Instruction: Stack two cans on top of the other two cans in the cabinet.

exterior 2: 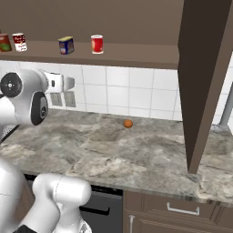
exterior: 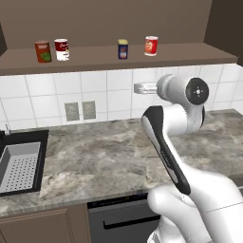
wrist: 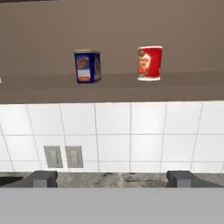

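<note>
The gripper [wrist: 112, 178] is standing wide open and empty, facing the tiled wall below the cabinet [exterior: 118, 59] ledge. The blue can [wrist: 87, 66] is sitting just above, beside the bright red can [wrist: 149, 63]. It should be rising, centring on the blue can. The two cans are standing apart, leaving finger room either side.

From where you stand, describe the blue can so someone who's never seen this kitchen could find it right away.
Look at the long dark-brown cabinet shelf above the white tiled wall. Four cans stand apart along it; the blue can is third from the left, beside the bright red can. It is the one dark blue can, with a yellow top.
</note>
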You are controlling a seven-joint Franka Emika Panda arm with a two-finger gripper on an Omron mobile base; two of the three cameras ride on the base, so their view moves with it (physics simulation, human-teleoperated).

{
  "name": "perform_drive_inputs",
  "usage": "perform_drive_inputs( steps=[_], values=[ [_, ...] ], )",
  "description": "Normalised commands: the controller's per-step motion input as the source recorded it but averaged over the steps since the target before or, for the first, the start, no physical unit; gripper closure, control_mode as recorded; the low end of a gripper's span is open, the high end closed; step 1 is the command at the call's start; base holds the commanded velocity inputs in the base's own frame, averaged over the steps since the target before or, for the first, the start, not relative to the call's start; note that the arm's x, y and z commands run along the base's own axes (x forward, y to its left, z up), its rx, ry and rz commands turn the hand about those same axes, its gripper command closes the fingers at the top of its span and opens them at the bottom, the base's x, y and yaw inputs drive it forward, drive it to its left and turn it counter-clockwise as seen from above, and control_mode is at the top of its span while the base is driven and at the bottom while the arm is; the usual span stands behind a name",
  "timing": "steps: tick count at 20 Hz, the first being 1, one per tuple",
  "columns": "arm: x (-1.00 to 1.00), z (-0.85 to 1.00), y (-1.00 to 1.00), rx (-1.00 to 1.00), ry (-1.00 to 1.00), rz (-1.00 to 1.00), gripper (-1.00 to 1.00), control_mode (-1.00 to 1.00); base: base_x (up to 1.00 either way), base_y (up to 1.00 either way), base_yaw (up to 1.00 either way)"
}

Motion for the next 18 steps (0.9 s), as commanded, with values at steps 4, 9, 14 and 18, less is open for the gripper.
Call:
perform_drive_inputs(
  steps=[4,9,14,18],
  values=[
    [0.06,0.49,0.35,0.0,0.0,0.0,-1.0,-1.0,0.0,0.0,0.0],
    [0.02,0.49,0.26,0.0,0.0,0.0,-1.0,-1.0,0.0,0.0,0.0],
    [0.02,0.46,0.16,0.0,0.01,0.0,-1.0,-1.0,0.0,0.0,0.0],
    [0.15,0.33,0.09,0.0,0.04,0.0,-1.0,-1.0,0.0,0.0,0.0]
  ],
)
